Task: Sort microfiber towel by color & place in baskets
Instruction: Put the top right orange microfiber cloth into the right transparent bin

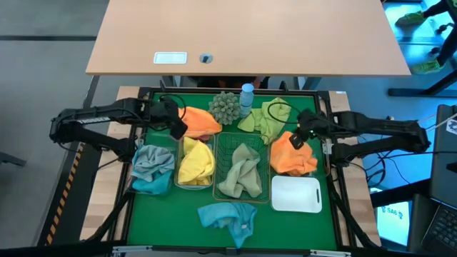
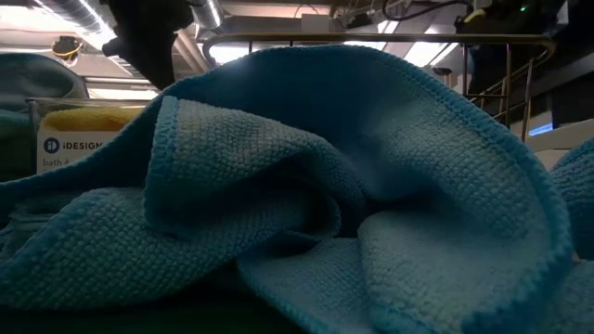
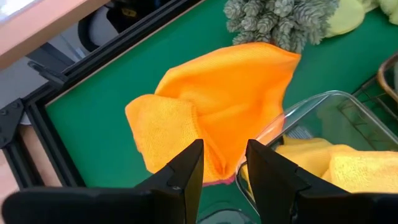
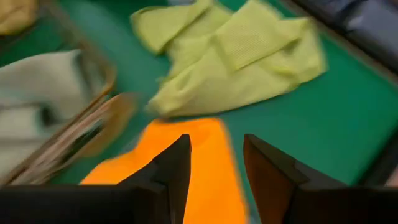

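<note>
An orange towel (image 1: 202, 121) lies crumpled on the green mat, its near edge at the rim of the clear bin of yellow towels (image 1: 195, 163). My left gripper (image 3: 225, 163) hovers open over that near edge (image 1: 176, 125). A second orange towel (image 1: 293, 158) is heaped on the mat right of the wire basket (image 1: 241, 170), which holds a grey-green towel. My right gripper (image 4: 216, 158) stands open above this heap (image 1: 295, 140), with orange cloth showing in the gap. A lime towel (image 1: 268, 118) and a blue towel (image 1: 228, 218) lie loose on the mat.
A clear bin with blue and grey towels (image 1: 152, 168) stands at the left, and a white board (image 1: 295, 193) at the near right. A spiky ball (image 1: 225, 106) and a small blue bottle (image 1: 246, 96) sit at the far edge. The blue towel (image 2: 306, 186) fills the low view.
</note>
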You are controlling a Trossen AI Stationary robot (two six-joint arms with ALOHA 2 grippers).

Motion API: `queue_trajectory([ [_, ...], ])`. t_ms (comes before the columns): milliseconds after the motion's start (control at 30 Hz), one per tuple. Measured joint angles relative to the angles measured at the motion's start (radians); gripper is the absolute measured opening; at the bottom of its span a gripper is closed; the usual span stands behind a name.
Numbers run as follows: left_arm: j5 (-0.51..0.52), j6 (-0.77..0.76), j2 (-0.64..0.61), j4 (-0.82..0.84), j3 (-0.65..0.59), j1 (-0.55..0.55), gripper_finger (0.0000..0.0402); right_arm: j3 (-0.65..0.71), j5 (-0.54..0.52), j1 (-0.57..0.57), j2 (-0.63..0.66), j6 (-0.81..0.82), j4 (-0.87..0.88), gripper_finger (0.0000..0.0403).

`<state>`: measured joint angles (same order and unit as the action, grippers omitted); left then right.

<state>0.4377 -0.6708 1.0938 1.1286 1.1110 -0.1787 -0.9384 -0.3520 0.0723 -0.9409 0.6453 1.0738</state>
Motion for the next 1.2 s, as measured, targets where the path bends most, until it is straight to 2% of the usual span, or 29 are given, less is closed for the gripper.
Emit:
queue_trajectory([
  [100, 0.013, 0.000, 0.021, 0.000, 0.000, 0.000, 0.0116, 0.000, -0.065, 0.000, -0.021, 0.000, 0.002, 0.0147],
  [767, 0.014, 0.001, 0.046, -0.007, -0.001, 0.003, 0.0116, 0.001, -0.092, 0.000, -0.283, 0.000, 0.080, 0.0147],
  [867, 0.014, 0.001, 0.046, -0.007, -0.001, 0.003, 0.0116, 0.001, -0.025, 0.000, -0.302, -0.018, 0.083, 0.0147],
  [1067, 0.014, 0.001, 0.046, -0.007, -0.001, 0.003, 0.0116, 0.001, 0.190, 0.000, -0.304, -0.024, 0.097, 0.0147],
  [1200, 0.014, 0.002, 0.046, -0.007, -0.001, 0.003, 0.0116, 0.007, 0.277, -0.001, -0.304, -0.024, 0.127, 0.0147],
])
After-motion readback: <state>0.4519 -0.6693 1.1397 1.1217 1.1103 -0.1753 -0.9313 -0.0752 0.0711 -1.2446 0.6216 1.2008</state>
